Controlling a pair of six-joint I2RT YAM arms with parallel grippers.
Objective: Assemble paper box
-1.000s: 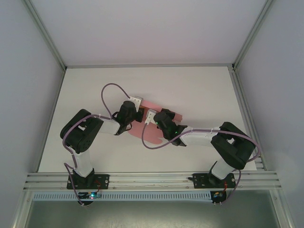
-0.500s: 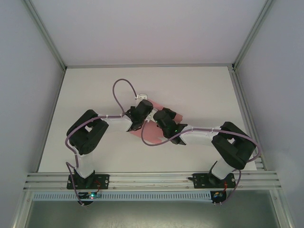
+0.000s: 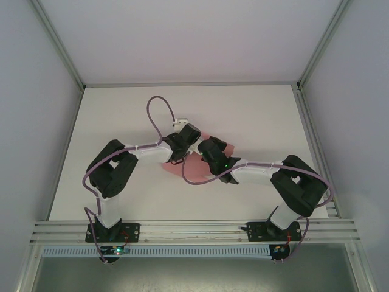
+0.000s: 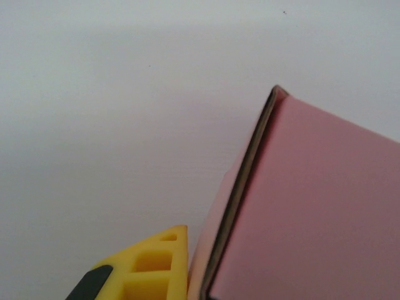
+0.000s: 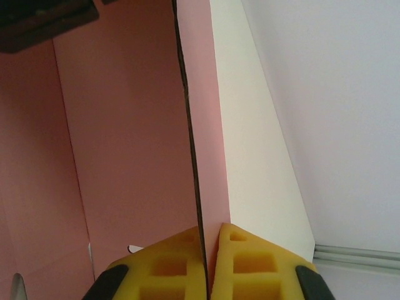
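Right gripper (image 5: 209, 262): clenched on a thin upright panel of the box (image 5: 125, 125). The panel's edge runs straight away from my fingertips. Left gripper (image 3: 185, 139): closed. One finger (image 4: 153, 269) touches the box's folded edge; whether it grips, I cannot tell. My arms are bent at the elbows, wrists meeting over the box from either side. Box sits mid-table (image 3: 255, 115), mostly hidden under me; long axis unclear.

The paper box (image 3: 196, 159) is lying near the middle of the tabletop (image 3: 255, 109). The left gripper (image 3: 189, 139) is hanging over its left part; the right gripper (image 5: 209, 262) is pinching a panel edge on its right side.
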